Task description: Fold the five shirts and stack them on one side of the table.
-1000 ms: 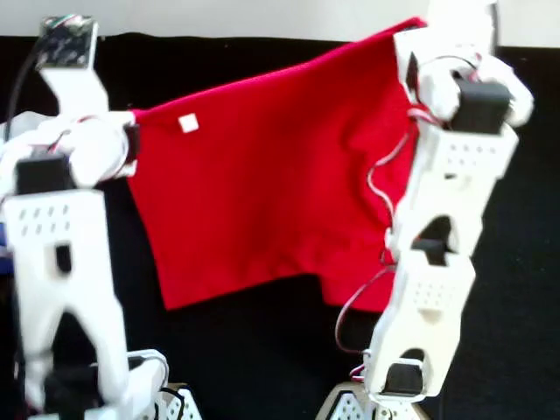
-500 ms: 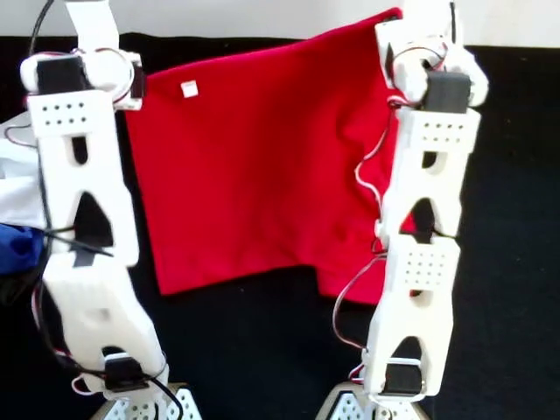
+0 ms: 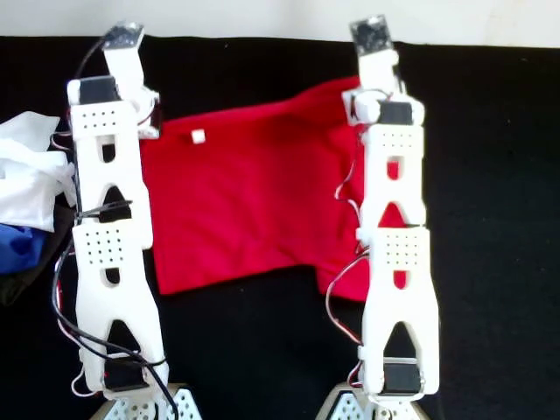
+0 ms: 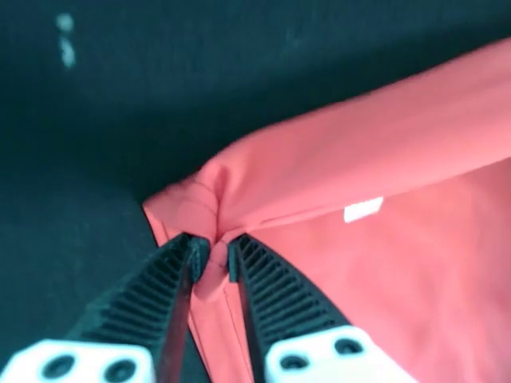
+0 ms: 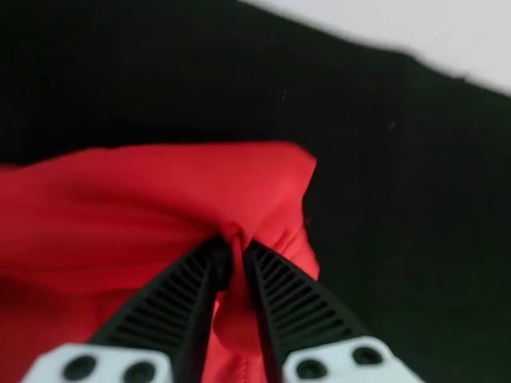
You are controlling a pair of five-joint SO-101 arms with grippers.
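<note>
A red shirt lies stretched across the black table between my two arms, with a small white tag near its far left corner. My left gripper is shut on a bunched corner of the red shirt; in the high view that arm stands at the cloth's left edge. My right gripper is shut on the other far corner of the red shirt, at the right arm's wrist. The arm hides part of the right sleeve.
A white shirt and a blue shirt lie heaped at the table's left edge. The black tablecloth is bare to the right of the right arm. A pale wall strip runs behind the table's far edge.
Both arms have come down, carrying the red shirt from hanging in the air to lying spread toward the far side of the table. Both grippers kept hold.
</note>
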